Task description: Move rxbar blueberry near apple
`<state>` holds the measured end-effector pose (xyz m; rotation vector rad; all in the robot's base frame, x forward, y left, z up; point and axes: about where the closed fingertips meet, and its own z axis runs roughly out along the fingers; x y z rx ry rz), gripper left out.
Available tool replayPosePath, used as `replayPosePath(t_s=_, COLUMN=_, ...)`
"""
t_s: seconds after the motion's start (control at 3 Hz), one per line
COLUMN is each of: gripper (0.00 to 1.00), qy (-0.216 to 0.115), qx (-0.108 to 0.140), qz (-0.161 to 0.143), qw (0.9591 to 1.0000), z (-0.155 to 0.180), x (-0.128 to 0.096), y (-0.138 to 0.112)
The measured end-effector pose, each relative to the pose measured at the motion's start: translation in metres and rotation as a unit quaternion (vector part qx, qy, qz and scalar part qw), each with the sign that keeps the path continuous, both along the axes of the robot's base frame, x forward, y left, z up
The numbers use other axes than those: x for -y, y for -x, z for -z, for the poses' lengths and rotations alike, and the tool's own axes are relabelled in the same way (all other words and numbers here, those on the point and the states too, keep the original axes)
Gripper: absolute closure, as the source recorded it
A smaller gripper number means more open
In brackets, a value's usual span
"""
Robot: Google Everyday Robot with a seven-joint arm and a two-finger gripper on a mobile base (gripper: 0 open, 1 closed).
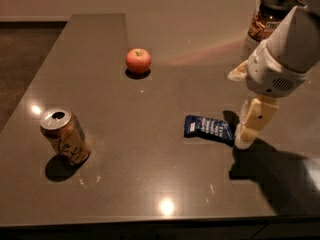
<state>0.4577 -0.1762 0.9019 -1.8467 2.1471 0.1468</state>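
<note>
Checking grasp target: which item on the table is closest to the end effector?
The rxbar blueberry, the flat dark blue wrapper; the end effector hangs just beside one end of it. The apple, gold can and jar sit farther off.

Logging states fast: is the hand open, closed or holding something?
Hand: open; it is down by the right end of the rxbar blueberry.
</note>
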Motion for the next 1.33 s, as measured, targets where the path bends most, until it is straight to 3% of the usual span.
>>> replayPosePath(t_s=1.0, gripper=0.00, qy=-0.013, qx=-0.021, qz=-0.050, qw=0.9985, z=0.054, x=-0.039, y=-0.004)
replayPosePath(t_s=1.33, gripper=0.18, qy=-0.011, qx=-0.027, qz=-0.051, qw=0.9983, z=0.061, x=-0.040, y=-0.007)
